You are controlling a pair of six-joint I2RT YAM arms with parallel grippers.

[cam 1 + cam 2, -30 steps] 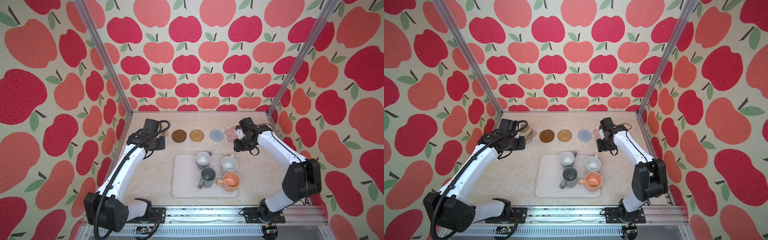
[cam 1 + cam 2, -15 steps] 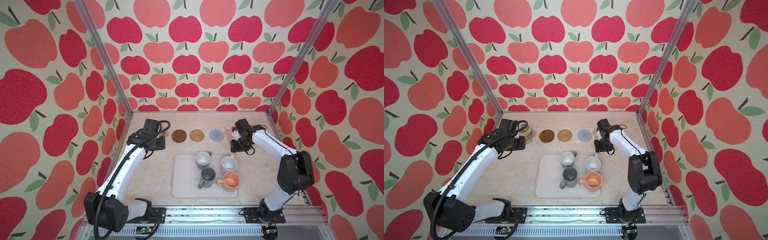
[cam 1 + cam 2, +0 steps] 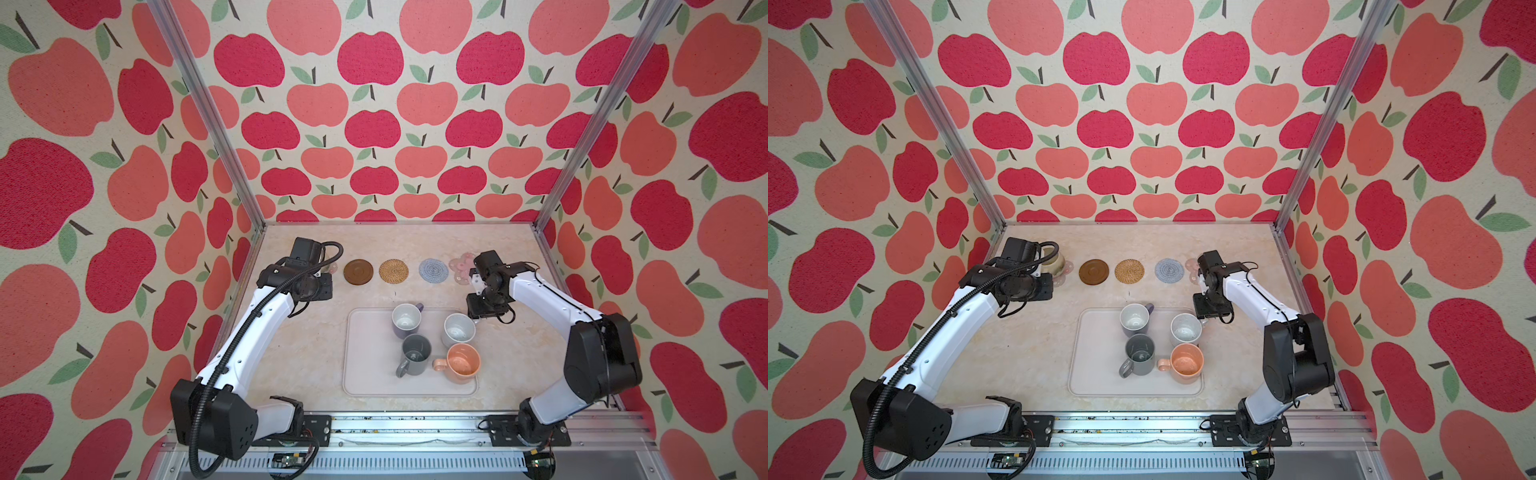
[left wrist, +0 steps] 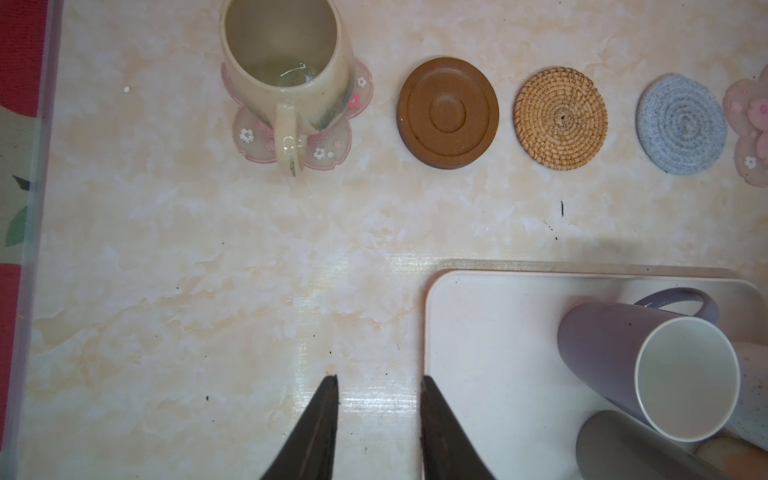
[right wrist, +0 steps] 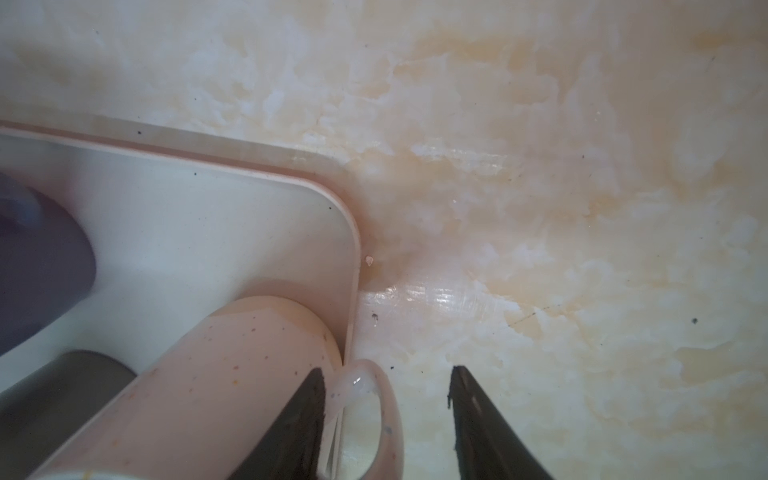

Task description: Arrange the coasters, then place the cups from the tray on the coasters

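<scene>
The coasters lie in a far row: brown disc, rattan, grey-blue knit and a pink flower. A second pink flower at the left end carries the beige cup. The tray holds the lavender, white speckled, dark grey and peach cups. My right gripper is open, low at the tray's far right corner, its fingers either side of the speckled cup's handle. My left gripper is open and empty over the table by the tray's far left corner.
Apple-patterned walls and metal corner posts close in the marble tabletop on three sides. The arm bases sit on a rail along the front edge.
My right gripper has come forward from beside the right pink coaster to the speckled cup's handle. The left arm has not moved.
</scene>
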